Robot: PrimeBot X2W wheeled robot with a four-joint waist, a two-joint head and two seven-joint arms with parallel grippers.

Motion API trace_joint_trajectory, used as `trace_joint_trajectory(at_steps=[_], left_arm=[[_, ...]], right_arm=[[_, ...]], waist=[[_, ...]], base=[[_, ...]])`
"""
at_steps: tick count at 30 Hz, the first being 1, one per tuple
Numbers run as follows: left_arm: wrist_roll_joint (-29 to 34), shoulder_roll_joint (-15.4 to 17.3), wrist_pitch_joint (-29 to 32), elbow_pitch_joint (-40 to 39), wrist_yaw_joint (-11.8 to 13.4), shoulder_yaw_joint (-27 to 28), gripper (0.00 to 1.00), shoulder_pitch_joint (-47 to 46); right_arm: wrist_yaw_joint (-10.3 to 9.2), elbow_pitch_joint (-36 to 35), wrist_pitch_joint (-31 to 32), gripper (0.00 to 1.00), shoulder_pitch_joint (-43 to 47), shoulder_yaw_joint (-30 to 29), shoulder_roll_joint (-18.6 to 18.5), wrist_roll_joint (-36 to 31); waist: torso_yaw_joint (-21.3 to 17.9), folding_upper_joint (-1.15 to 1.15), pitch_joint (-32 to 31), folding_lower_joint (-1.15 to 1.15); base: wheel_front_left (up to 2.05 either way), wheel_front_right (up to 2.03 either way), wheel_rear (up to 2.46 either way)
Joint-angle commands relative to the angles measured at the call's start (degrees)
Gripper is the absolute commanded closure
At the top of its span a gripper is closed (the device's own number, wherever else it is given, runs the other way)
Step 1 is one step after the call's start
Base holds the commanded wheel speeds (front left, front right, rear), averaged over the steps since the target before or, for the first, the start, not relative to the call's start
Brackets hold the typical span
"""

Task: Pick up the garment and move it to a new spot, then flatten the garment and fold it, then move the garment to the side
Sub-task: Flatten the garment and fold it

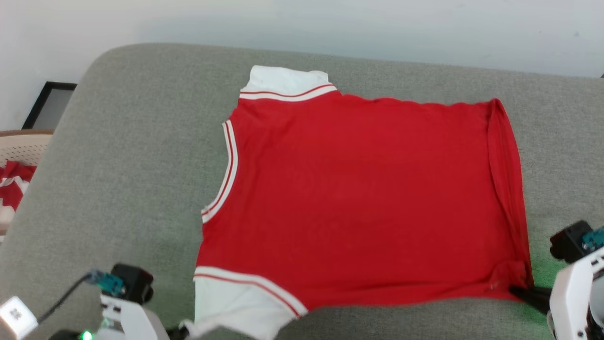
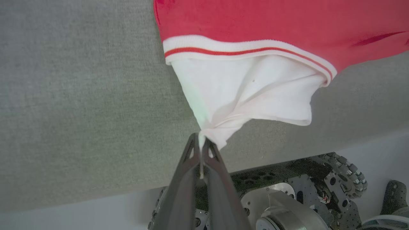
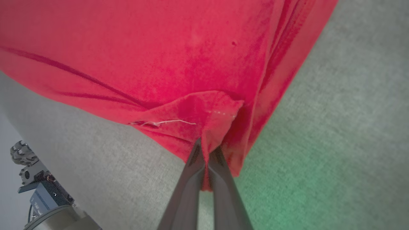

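Across the broad grey woven-fabric cushion (image 1: 132, 141), the red sports jersey with white panels and red-white striped trim (image 1: 358, 189) lies spread nearly flat, plain side up. Its white-panelled end is to the robot's left and its hem to the right. A loose fold runs along the hem side, and the near right corner is bunched. Off the cushion at the far left sits a beige perforated basket (image 1: 23, 141) with red-and-white cloth in it.

The left gripper (image 2: 202, 145) is closed tight on the tip of the near white panel, which is drawn into a cone toward the fingers. The right gripper (image 3: 207, 151) is likewise pinched on the near red hem corner.

The step in hand looks like flattening. To do it well, I judge both arms should pull evenly, apart and slightly toward the near edge. They should keep low so the cloth slides rather than lifts, and release only once the hem fold has smoothed.

The cushion's near edge is just beside both grippers, so little room remains that way. Bare cushion lies open to the left and beyond the jersey, with a narrower strip to the right.
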Motion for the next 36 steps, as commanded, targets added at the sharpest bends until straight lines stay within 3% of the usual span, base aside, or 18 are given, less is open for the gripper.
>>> trace_joint_trajectory(at_steps=[1,10,16,21,28,36], left_arm=[[-0.32,0.96,0.51,-1.09,0.99,-0.44,1.00,1.28],[2.59,4.67,0.57,-6.45,3.89,2.03,1.00,-2.53],[7.57,5.90,2.40,-6.19,2.46,4.46,1.00,-9.55],[12.43,3.03,5.20,0.31,-3.29,6.24,1.00,-19.04],[16.96,-6.67,8.42,17.40,-13.40,5.53,1.00,-31.00],[17.92,-17.63,9.42,37.41,-21.50,2.74,1.00,-36.79]], right_arm=[[-0.11,-1.26,1.29,1.00,2.54,-0.74,-0.91,0.64],[-0.11,-6.32,1.61,1.00,6.33,-9.72,-0.03,-1.87],[-0.11,-6.85,1.60,1.00,3.76,-14.95,3.21,-6.69],[-0.11,-5.52,2.76,1.00,-0.97,-17.38,7.47,-11.52],[-0.11,0.68,2.82,1.00,-10.16,-15.69,13.62,-17.08],[-0.10,10.73,0.68,1.00,-19.29,-9.63,18.56,-19.04]], waist=[[0.00,0.00,0.16,0.00],[-1.34,0.00,1.34,0.00],[-2.39,0.00,2.14,0.00],[-3.46,0.00,3.38,0.00],[-5.46,0.00,5.71,0.00],[-6.94,0.00,8.29,0.00]], base=[[0.00,0.00,0.00],[0.00,0.00,0.00],[0.00,0.00,0.00],[0.00,0.00,0.00],[0.00,0.00,0.00],[0.00,0.00,0.00]])
